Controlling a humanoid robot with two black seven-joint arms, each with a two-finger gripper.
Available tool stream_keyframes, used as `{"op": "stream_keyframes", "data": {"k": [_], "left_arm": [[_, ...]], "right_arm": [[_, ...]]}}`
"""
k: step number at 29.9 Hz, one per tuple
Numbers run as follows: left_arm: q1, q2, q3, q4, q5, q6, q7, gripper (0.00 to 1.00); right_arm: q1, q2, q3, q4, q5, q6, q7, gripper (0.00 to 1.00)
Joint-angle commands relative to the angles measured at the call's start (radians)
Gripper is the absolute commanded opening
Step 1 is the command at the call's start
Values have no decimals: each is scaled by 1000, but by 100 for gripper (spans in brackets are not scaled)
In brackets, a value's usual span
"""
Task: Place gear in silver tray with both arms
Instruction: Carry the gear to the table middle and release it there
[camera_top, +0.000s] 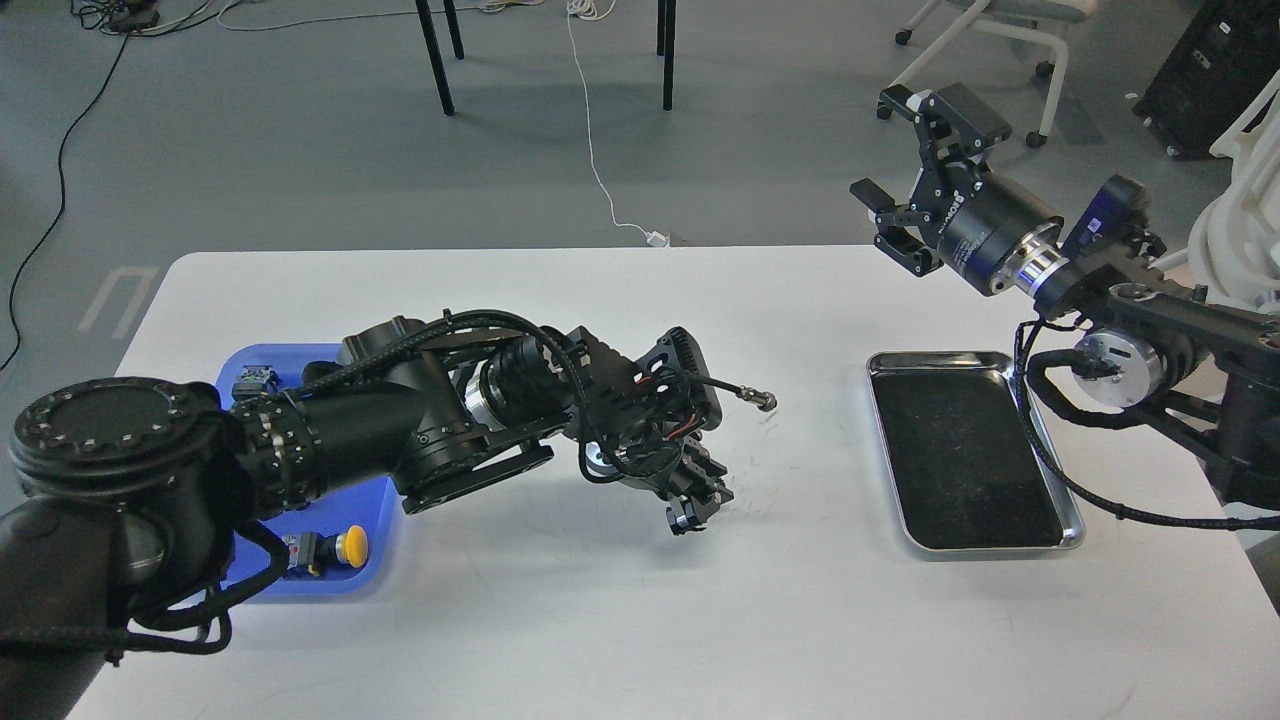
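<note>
The silver tray (985, 357) lies on the right side of the white table, its dark bottom bare. My left gripper (694, 510) hangs low over the table's middle, well left of the tray, fingers pointing down. It is dark and small, so I cannot tell whether it is open or holds anything. My right gripper (908, 160) is open and empty, raised high above the table's far edge, beyond the tray's far left corner.
A blue plastic tray (375, 520) sits at the left, mostly hidden under my left arm, and holds a yellow-capped button (345, 547) and a small part (254, 381). A cable plug (762, 401) sticks out from the left wrist. Chair legs stand on the floor beyond the table.
</note>
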Motion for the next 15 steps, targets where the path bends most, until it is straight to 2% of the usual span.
{"op": "stream_keyframes", "data": {"k": [1, 5, 7, 8, 9, 10, 11, 15], "left_arm": [[10, 0, 7, 1, 0, 1, 0, 13], [8, 0, 8, 4, 0, 3, 0, 18], [8, 0, 7, 6, 0, 3, 0, 26], [8, 0, 8, 6, 0, 3, 0, 36], [10, 0, 8, 6, 0, 3, 0, 52], [11, 0, 5, 6, 0, 4, 0, 72], [13, 0, 1, 6, 0, 9, 0, 82], [7, 0, -11, 1, 0, 58, 0, 87]], "right_arm": [[-10, 0, 0, -2, -1, 1, 0, 99], [-11, 0, 0, 0, 0, 1, 0, 99], [-11, 0, 0, -2, 0, 1, 0, 99], [-11, 0, 0, 0, -1, 1, 0, 99], [-11, 0, 2, -2, -1, 1, 0, 99], [-11, 0, 2, -2, 0, 1, 0, 99], [-11, 0, 2, 0, -1, 1, 0, 99], [-10, -3, 2, 0, -1, 4, 0, 99]]}}
